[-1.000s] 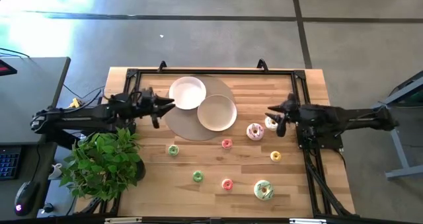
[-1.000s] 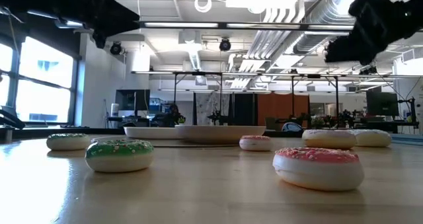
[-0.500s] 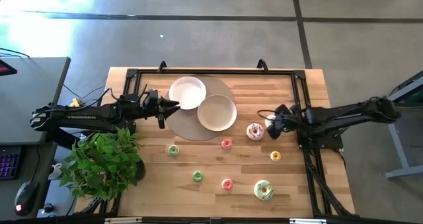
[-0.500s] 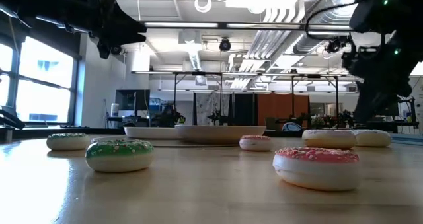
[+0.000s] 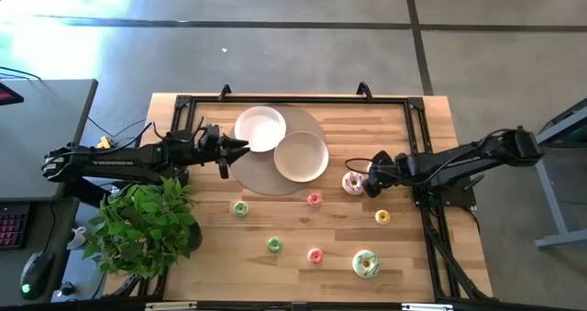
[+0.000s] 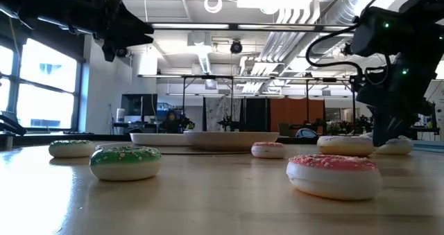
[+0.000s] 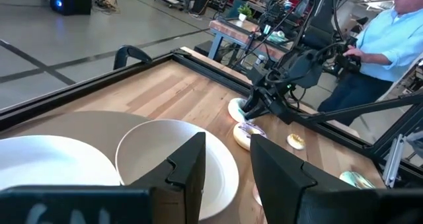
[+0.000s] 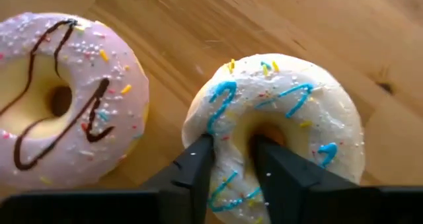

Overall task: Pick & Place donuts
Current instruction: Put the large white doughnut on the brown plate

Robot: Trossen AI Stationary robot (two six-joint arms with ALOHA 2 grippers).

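Several toy donuts lie flat on the wooden table. My right gripper point(image 5: 370, 179) is down over the white-frosted donut with blue icing point(image 8: 284, 112), fingers narrowly open. One fingertip stands by the donut's hole and the other toward its outer rim. A lilac-frosted donut point(image 8: 59, 98) lies right beside it. Small pink point(image 5: 315, 199), green point(image 5: 240, 208) and yellow point(image 5: 382, 216) donuts lie nearer the front. My left gripper point(image 5: 240, 146), narrowly open, waits in the air by the white plate point(image 5: 260, 127). My right gripper points down at the white-frosted donut, with the near side of the ring point(image 8: 231, 164) between its fingertips. The donut lies flat on the table. I cannot tell whether the fingers point(image 8: 198, 159) touch it.
A white plate and a beige plate point(image 5: 301, 155) sit on a round mat point(image 5: 261, 178) at the table's far middle. A potted plant point(image 5: 142, 224) stands at the near left corner. A black rail frame point(image 5: 417, 127) borders the table. A person point(image 7: 390, 45) sits beyond the right side.
My right gripper has come down onto the white-frosted donut. My left gripper shifted a little toward the plates, then kept still. No donut has moved.
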